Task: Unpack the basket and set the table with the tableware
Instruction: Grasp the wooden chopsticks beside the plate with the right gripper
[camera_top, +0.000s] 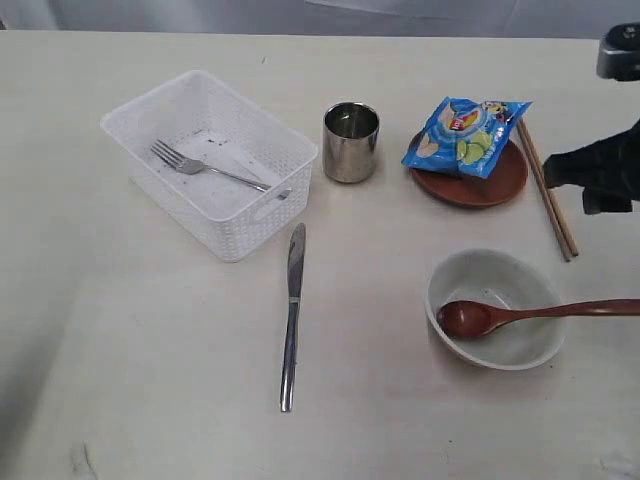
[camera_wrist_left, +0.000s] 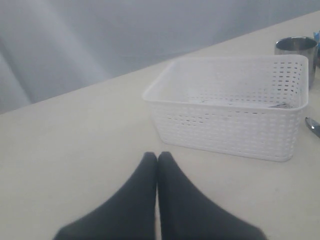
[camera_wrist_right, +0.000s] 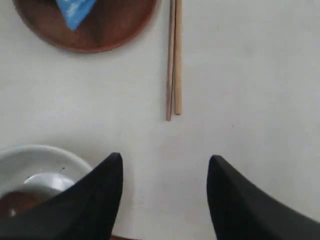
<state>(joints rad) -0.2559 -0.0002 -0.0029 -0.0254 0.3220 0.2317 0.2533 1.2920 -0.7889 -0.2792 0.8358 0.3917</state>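
Note:
The white basket (camera_top: 255, 228) stands at the left on the table (camera_top: 150, 350) and holds only the fork (camera_top: 205, 168). The knife (camera_top: 292, 315) lies in front of it, and the steel cup (camera_top: 351, 142) stands beside it. The spoon (camera_top: 530, 314) rests in the off-white bowl (camera_top: 445, 275). The chopsticks (camera_top: 548, 195) lie right of the plate (camera_top: 490, 188). My right gripper (camera_wrist_right: 165, 162) is open and empty above bare table between the bowl (camera_wrist_right: 45, 157) and the chopsticks (camera_wrist_right: 174, 60). My left gripper (camera_wrist_left: 157, 156) is shut and empty, short of the basket (camera_wrist_left: 235, 130).
A blue snack bag (camera_top: 465, 133) lies on the plate. The right arm (camera_top: 600, 170) hangs over the table's right side, beyond the chopsticks. The spoon's handle sticks out past the bowl toward the right edge.

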